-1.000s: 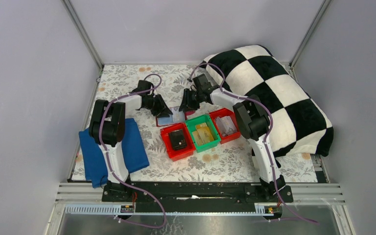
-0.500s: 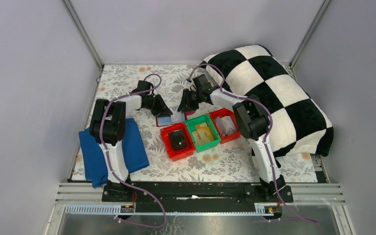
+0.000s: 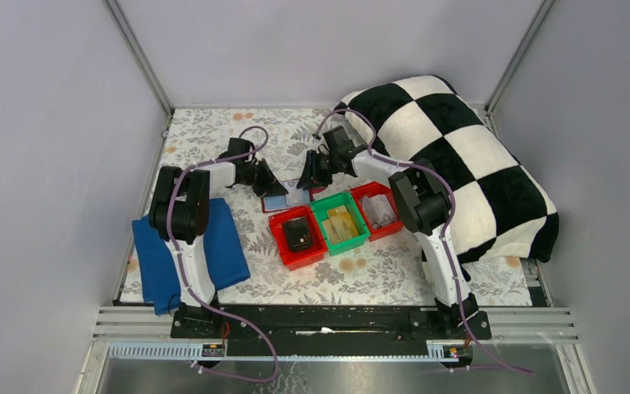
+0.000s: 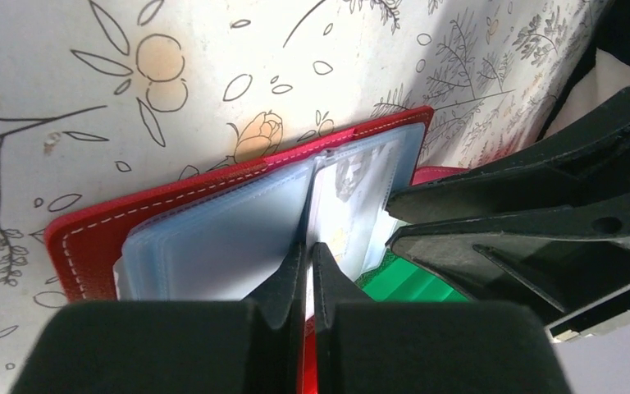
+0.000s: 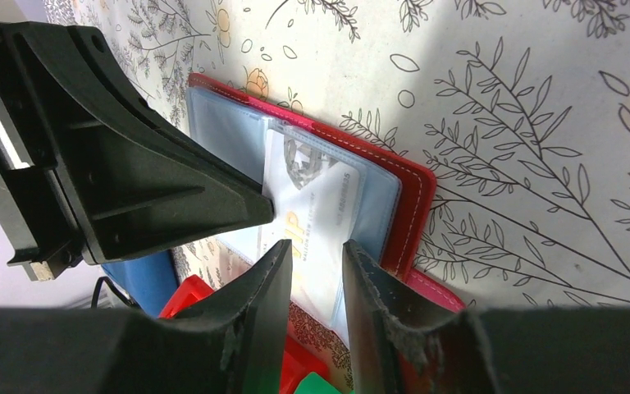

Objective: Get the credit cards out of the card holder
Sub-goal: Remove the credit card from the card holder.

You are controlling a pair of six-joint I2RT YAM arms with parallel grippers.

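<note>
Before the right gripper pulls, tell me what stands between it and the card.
Only the clear pocket does. The card reaches into the gap of the right gripper. The left gripper presses the card holder beside it, off the pull line; only the clear pocket covers the card.

Red card holder (image 4: 90, 234) lying open on tabletop (image 4: 49, 123), pale blue sleeves (image 4: 213, 238) facing up; whitish card (image 5: 316, 209) sitting in one sleeve.
</note>
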